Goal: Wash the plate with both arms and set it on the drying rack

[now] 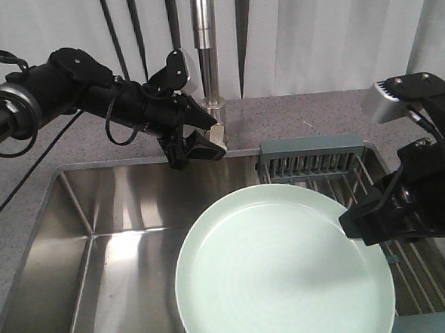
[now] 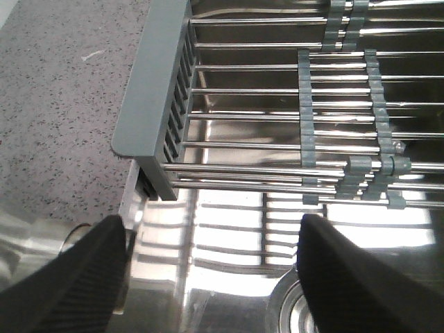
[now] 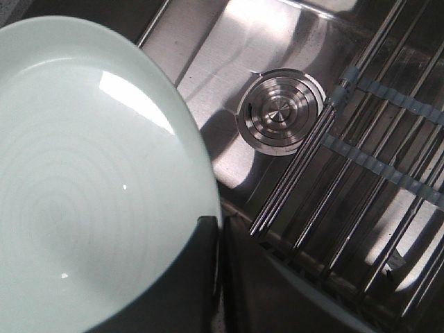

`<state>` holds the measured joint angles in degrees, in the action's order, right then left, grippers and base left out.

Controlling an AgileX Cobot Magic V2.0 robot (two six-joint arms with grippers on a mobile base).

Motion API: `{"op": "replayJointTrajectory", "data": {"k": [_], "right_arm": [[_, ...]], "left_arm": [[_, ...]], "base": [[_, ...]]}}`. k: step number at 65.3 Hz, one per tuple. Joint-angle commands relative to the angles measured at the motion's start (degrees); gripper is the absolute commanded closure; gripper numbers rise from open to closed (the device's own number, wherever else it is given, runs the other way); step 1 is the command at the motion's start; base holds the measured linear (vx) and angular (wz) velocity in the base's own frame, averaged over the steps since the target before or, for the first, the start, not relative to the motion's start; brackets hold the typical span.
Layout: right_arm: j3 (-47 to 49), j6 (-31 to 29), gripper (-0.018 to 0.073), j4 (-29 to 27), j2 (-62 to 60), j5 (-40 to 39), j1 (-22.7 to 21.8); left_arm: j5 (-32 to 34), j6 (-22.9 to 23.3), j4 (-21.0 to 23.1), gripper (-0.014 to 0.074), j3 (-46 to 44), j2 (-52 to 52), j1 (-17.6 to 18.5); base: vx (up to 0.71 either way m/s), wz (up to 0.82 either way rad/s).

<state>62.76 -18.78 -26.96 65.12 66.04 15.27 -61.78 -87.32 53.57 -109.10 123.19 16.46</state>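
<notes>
A grey speckled counter (image 1: pixel 302 112) goes around a big steel sink (image 1: pixel 97 219). The pale green plate (image 1: pixel 282 280) is up over the sink, just beside the drying rack (image 1: pixel 317 161), which lies across the sink's right side. The right arm (image 1: pixel 434 169) comes in from the right, and the right tool (image 1: pixel 360 226) is clamped on the plate's right edge. The left arm (image 1: pixel 59 90) reaches across the back of the sink, near the steel tap (image 1: pixel 206 54). The left tool (image 2: pixel 211 225) has its two fingers (image 2: pixel 69 277) wide apart with nothing between them, by the tap, left of the rack's bars. The round drain (image 3: pixel 279 114) sits in the sink floor, its edge under the bars
</notes>
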Motion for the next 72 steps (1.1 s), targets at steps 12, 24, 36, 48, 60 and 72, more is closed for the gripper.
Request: {"op": "replayJointTrajectory", "data": {"k": [12,24,36,48,60,72], "right_arm": [[1.32,-0.55,0.0568,-2.13,-1.19,-2.0,0.0],[1.32,-0.55,0.0568,-2.13,-1.19,-2.0,0.0],[1.32,-0.55,0.0568,-2.13,-1.19,-2.0,0.0],[1.32,-0.55,0.0568,-2.13,-1.19,-2.0,0.0],[1.32,-0.55,0.0568,-2.13,-1.19,-2.0,0.0],[1.32,-0.55,0.0568,-2.13,-1.19,-2.0,0.0]], "left_arm": [[-3.82,12.91,0.25,0.0156,-1.52,-10.87,-0.15],[-3.67,31.29,-11.78,0.0162,-1.52,-17.07,-1.48],[-4.17,55.29,-27.02,0.0162,-1.52,-23.0,-3.14],[-6.15,67.91,-33.25,0.0162,1.5,-28.86,-6.11],[-0.02,68.6,-35.71,0.0162,13.55,-37.76,-7.02],[5.24,73.49,-41.02,0.0165,26.81,-47.32,-7.02]], "base": [[0.0,0.0],[0.0,0.0],[0.0,0.0],[0.0,0.0],[0.0,0.0],[0.0,0.0]]}}
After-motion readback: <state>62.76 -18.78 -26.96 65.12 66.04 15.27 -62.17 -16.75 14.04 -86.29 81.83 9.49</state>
